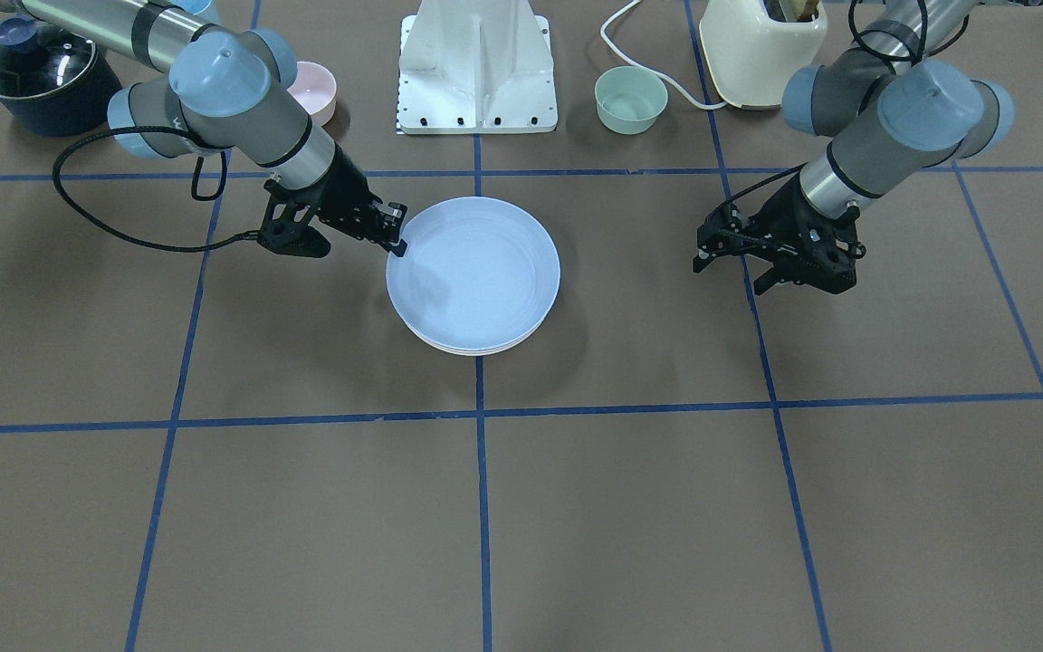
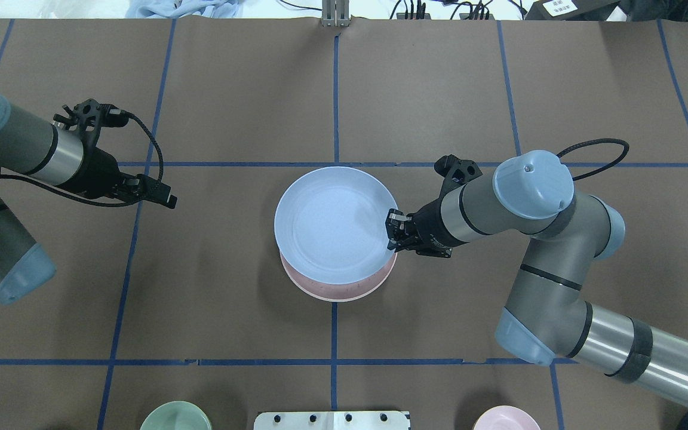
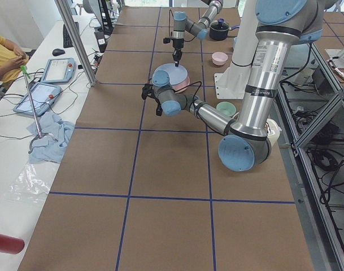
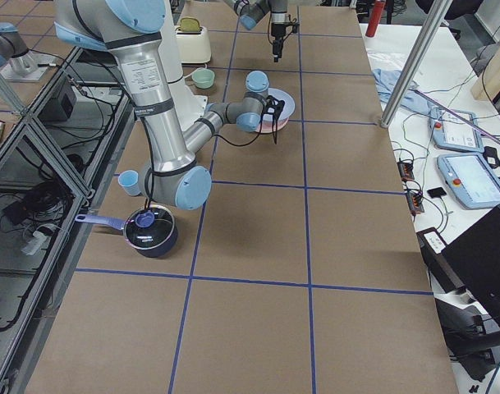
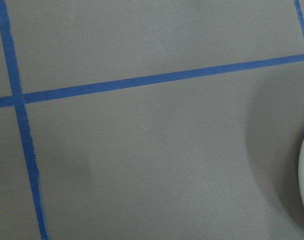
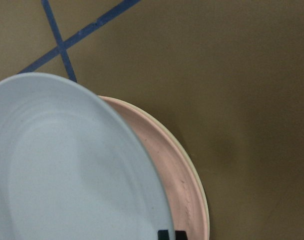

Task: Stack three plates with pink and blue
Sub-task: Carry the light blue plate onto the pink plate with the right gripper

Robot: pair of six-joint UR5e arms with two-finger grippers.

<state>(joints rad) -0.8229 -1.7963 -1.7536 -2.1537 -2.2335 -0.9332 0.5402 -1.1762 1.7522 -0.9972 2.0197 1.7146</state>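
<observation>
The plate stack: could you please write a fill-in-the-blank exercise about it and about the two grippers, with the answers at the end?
1. The right gripper holds the top plate by its rim, and this plate is light ___.
2. The middle plate, just under it, is pale ___.
3. The left gripper is open over the bare table and holds ___.
Missing words: blue; pink; nothing.

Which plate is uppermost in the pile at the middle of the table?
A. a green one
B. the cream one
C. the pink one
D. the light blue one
D: the light blue plate is uppermost, held at its rim by the right gripper, with the pink plate showing as a crescent beneath it.
</observation>
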